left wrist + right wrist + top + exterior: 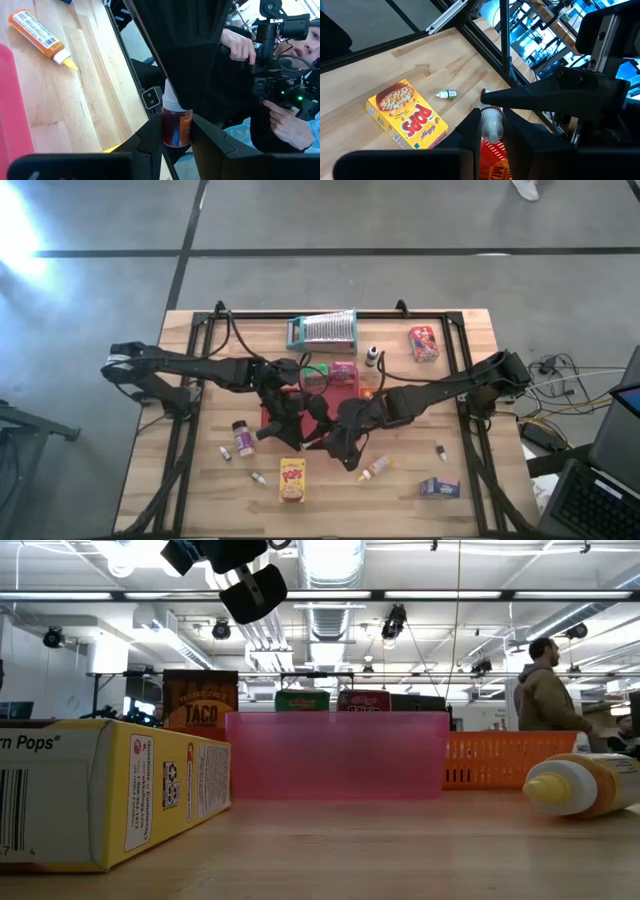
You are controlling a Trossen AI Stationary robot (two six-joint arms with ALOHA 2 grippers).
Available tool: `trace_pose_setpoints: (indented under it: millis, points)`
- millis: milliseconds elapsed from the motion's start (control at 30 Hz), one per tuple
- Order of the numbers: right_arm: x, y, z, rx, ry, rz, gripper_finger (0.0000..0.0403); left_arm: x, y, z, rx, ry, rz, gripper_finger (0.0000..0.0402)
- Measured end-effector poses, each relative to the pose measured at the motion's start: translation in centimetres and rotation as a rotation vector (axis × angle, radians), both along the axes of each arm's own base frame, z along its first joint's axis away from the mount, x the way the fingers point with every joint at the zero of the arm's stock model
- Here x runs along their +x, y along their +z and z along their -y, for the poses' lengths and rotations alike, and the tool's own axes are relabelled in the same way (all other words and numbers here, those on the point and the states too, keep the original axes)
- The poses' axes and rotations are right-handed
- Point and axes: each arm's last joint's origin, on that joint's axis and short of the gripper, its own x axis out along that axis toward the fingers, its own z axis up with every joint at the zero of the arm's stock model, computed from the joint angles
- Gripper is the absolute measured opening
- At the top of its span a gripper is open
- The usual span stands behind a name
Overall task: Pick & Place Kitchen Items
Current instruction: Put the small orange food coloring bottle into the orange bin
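- Wood table (470, 380) with small groceries spread over it.
- Left gripper (176, 137) over the middle of the table, fingers clamped on the body of a bottle (176, 125) with red-brown stuff inside.
- Right gripper (491, 131) right next to the left one, fingers tight on the white cap of the same bottle.
- Held by both grippers at once, up off the wood, above the red tray (268, 418).
- Yellow box (292, 479) flat on the table near the front edge, just in front of the two grippers.
- Tiny bottle (257, 478) on its side just beside the yellow box.
- Squeeze bottle (376, 469) with an orange body and a yellow tip, lying down on the other side of the yellow box.
- Blue box (440, 487) near the front corner on the right arm's side.
- Spice jar (241, 439) on the left arm's side, near the tray.
- Red box (424, 343) far back on the right arm's side.
- Pink box (343, 373) and green box (316, 375) side by side behind the grippers.
- Ribbed silver piece (322, 330) at the back edge, well apart from the grippers.
- Person (545, 690) in a tan jacket standing far off in the room.
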Motion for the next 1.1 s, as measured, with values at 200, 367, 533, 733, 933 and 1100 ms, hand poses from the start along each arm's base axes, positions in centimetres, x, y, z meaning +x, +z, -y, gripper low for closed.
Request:
trace_pose_setpoints:
  millis: [200, 367, 533, 733, 933, 1100]
  points:
    - [0.0, 0.0, 0.0, -0.002, 0.001, 0.0, 0.0062, 0.0, 0.0, 0.0, 0.001, 0.0, 0.004, 0.009]
    - [0.0, 0.0, 0.0, -0.003, 0.002, -0.003, 0.0056, 0.1, 0.0, 0.0, 0.019, 0.004, 0.026, 0.0101]
    - [-0.1, -0.2, 0.0, 0.002, 0.004, -0.022, 0.0052, 0.2, 0.1, -0.2, 0.044, 0.036, 0.043, 0.0154]
    - [-0.7, -0.5, 0.2, 0.032, -0.03, -0.116, 0.0055, -1.1, 0.7, -1.7, 0.067, 0.104, -0.005, 0.0202]
    - [-2.7, -0.7, 0.8, 0.088, -0.121, -0.316, 0.0052, -4.0, 2.7, -2.8, 0.289, 0.306, 0.055, 0.0204]
    - [-5.0, -0.7, 1.5, 0.136, -0.234, -0.493, 0.0053, -6.2, 3.3, -2.9, 0.413, 0.509, 0.167, 0.0204]
